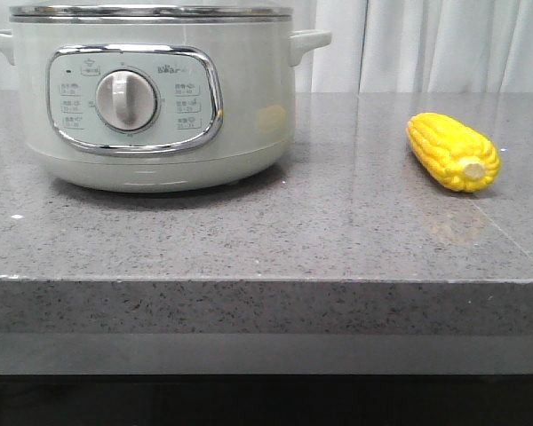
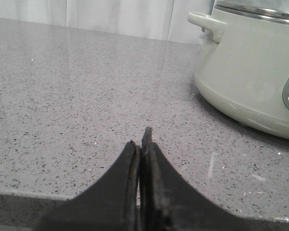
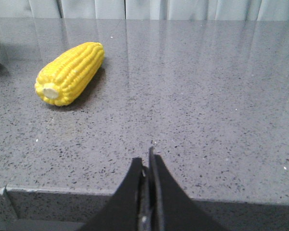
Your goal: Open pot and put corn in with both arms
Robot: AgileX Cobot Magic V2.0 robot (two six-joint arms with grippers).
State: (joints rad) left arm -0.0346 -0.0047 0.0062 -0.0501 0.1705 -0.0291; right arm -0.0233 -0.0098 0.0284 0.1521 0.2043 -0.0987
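Corn (image 3: 70,73) lying on the grey counter (image 1: 275,231), well apart from the lidded pot (image 1: 151,98), right tool (image 3: 148,166) fingers pressed together near the counter edge, left tool (image 2: 142,144) likewise together beside the pot

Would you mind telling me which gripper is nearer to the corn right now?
Right. The right gripper is shut at the table's front edge with the corn lying ahead of it. The left gripper, also shut, sits beside the pot, with no corn in its view.
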